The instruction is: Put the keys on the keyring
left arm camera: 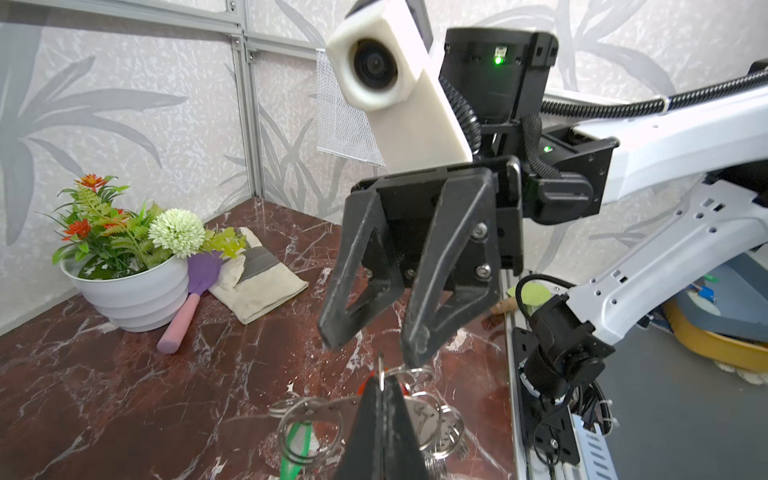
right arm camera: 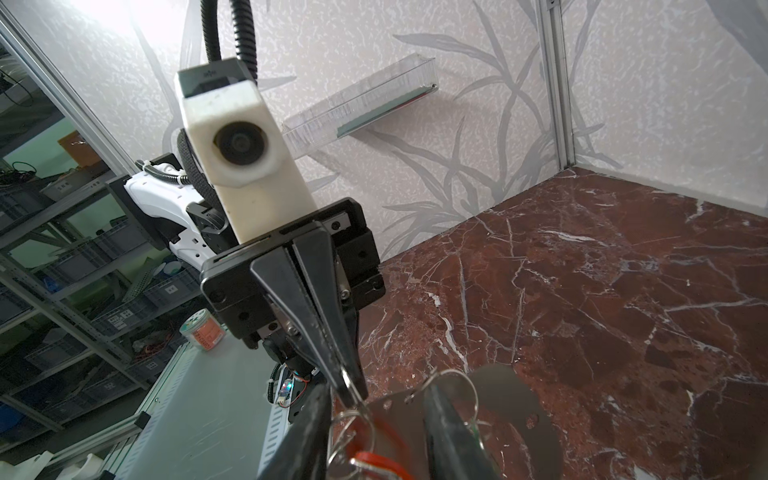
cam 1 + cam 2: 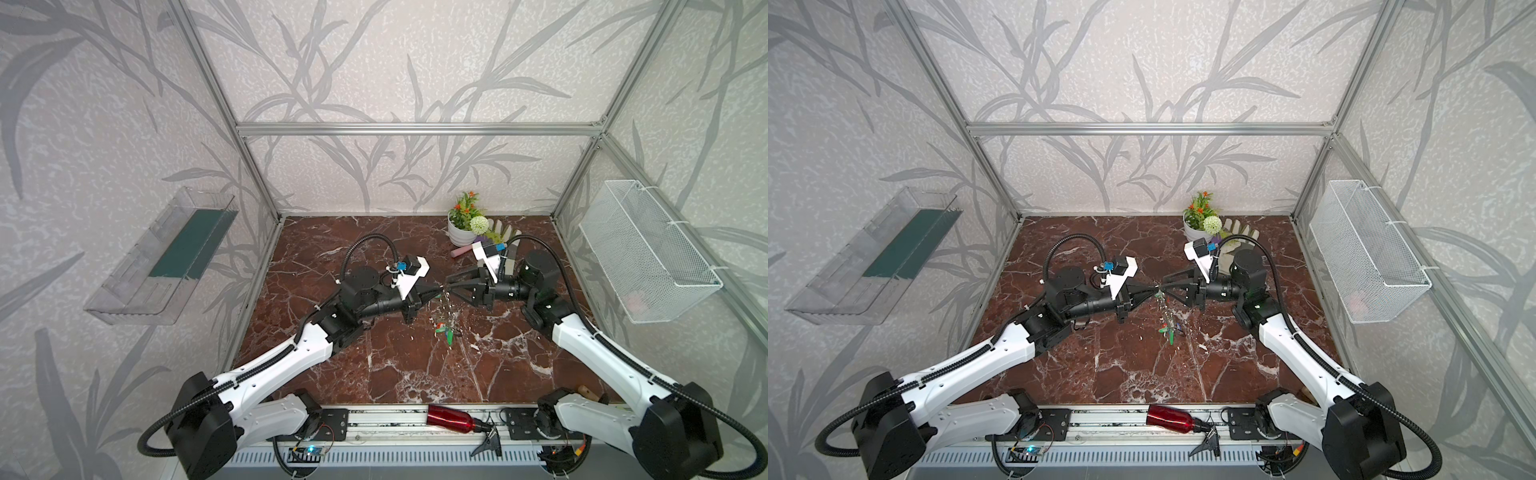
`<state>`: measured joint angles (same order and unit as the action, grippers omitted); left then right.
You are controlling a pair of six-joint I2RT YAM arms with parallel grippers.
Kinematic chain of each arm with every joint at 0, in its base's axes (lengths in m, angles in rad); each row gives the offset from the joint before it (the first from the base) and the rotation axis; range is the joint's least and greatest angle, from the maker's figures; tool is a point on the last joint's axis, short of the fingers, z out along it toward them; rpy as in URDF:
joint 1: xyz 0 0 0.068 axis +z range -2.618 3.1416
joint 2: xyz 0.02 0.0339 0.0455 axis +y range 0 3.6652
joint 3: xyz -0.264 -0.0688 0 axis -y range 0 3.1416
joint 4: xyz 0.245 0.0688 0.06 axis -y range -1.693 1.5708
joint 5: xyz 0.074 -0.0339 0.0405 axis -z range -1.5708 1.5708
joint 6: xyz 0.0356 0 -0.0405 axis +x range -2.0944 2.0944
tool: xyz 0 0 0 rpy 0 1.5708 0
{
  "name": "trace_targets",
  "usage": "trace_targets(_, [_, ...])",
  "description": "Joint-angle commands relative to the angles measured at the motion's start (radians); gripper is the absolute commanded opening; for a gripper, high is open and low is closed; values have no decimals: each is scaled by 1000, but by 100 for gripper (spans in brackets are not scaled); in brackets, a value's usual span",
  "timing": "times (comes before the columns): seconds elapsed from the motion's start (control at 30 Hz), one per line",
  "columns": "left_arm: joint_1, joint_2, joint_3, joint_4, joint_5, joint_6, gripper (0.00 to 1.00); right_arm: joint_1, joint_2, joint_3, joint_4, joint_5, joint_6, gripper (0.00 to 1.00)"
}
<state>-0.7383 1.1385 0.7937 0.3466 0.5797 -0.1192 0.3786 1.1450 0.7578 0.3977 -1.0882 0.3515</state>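
Dangling keyring (image 3: 1165,311), pinched in left fingers (image 3: 1142,292); white pot (image 1: 133,295) w/ flowers (image 1: 112,224)

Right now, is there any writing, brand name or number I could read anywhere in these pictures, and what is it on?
No text can be read in any view.
jar beyond the table: orange label, print too blurred to read.
storage bins on the shelves: white labels, too small.
camera housing: faint mark on its dark top, unreadable.
keys: stamped marks, too blurred.
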Motion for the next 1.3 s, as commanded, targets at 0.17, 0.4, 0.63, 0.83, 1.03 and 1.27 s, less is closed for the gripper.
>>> trace_targets(0.17, [-6,7,-46,363,-78,-157,0,-3,26,6,106,-45,54,29])
trace_targets(0.4, [-19,65,-59,491,-74,-215,0,-2,50,7,173,-58,102,15])
trace_targets(0.63, [-33,101,-56,559,-93,-240,0,7,81,4,211,-73,129,11])
trace_targets(0.83, [-42,139,-55,601,-82,-267,0,13,94,11,213,-74,129,20])
trace_targets(1.03, [-40,128,-95,624,-171,-262,0,-11,102,3,234,-69,163,23])
trace_targets(1.27, [-36,108,-102,609,-168,-260,0,-55,98,-63,426,-88,323,24])
